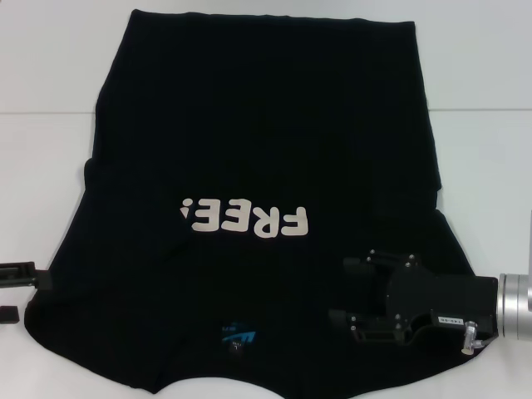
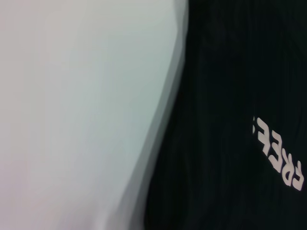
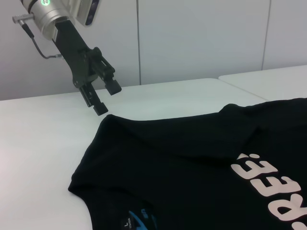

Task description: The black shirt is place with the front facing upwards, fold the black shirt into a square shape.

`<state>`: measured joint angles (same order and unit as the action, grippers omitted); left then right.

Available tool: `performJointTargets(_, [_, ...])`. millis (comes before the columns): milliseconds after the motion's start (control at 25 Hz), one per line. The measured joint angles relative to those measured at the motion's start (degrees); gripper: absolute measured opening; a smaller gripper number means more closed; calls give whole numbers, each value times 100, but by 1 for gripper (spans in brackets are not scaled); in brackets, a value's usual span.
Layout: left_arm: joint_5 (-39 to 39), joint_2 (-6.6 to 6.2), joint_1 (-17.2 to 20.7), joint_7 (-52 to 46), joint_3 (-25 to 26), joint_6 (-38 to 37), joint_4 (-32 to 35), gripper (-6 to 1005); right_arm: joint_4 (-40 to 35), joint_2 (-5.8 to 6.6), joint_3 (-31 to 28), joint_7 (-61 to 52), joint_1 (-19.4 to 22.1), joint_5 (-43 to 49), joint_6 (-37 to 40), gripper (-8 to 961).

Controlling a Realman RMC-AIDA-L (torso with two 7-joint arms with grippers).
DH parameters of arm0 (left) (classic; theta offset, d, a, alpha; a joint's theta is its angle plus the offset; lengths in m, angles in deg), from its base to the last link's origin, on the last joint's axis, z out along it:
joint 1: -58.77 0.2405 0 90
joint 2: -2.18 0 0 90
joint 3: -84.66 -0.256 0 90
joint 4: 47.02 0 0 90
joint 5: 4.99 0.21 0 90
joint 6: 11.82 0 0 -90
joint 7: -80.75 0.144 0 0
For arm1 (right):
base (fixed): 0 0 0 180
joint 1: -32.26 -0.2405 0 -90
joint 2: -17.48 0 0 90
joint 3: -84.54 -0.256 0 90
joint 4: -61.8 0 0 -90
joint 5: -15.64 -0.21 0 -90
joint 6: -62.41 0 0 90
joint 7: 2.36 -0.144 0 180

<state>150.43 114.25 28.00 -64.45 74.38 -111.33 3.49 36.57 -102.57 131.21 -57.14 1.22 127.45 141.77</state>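
Left claw (image 3: 106, 97) hovering with fingers parted wide just beyond the black shirt's (image 1: 258, 208) shoulder, seen best from the right wrist, right claw (image 1: 353, 291) lying over the shirt, fingers unclear, white table (image 1: 490, 150) showing around.

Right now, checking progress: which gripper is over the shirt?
The right gripper, above the black shirt near its collar; the left gripper hangs off its edge.

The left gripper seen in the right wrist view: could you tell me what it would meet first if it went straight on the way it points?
Probably the black shirt. The left gripper hangs open above the white table, fingers angled down toward the shirt's near shoulder edge. Depth is unclear, so it might touch bare table just beside the cloth.
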Motion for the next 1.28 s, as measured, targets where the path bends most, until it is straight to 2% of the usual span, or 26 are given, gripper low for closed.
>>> performJointTargets(440, [62,-1,-29,34,-178,462,-376,898,9,-12,0,-4,-21,-3,-28,836])
performJointTargets(680, [73,11,-47,13,-340,607,-383,895,9,-9,0,-32,-41,-8,-28,837])
performJointTargets(1280, [226,-15,-66,-5,-338,682,-278,885,2,-9,-43,-46,-70,-10,-35,835])
